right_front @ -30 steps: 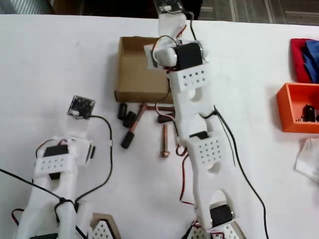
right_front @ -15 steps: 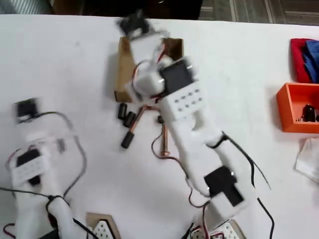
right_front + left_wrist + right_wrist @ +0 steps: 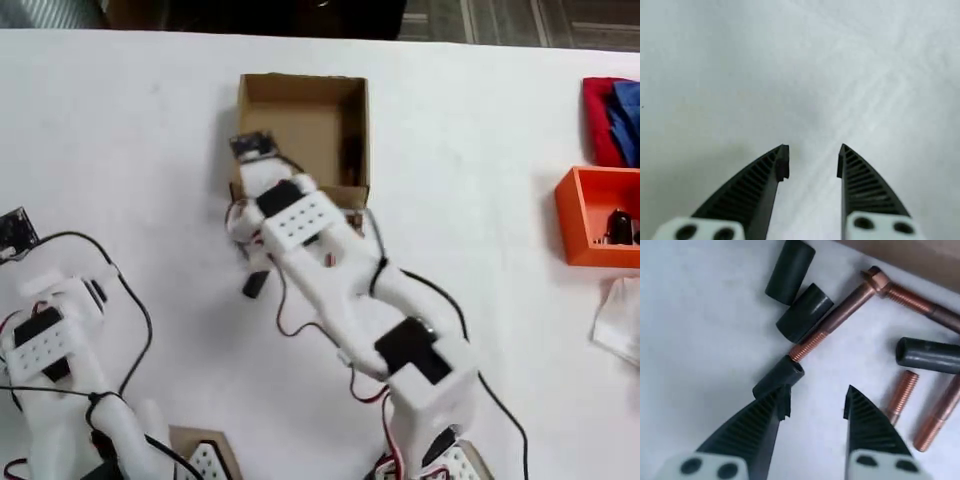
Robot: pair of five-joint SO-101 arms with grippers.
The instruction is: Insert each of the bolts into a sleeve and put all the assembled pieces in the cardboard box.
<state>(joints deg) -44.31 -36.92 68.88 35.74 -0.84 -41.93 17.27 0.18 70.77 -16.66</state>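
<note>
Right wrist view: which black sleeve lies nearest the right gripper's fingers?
The sleeve right by one of the fingers, at the threaded end of the long bolt. The other three sleeves lie farther off.

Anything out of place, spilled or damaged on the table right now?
Nothing looks damaged or spilled. The copper-coloured metal bolts and black cylindrical sleeves lie loose at mixed angles on the white table, beside the open cardboard box. The right end effector hangs open over them.
</note>
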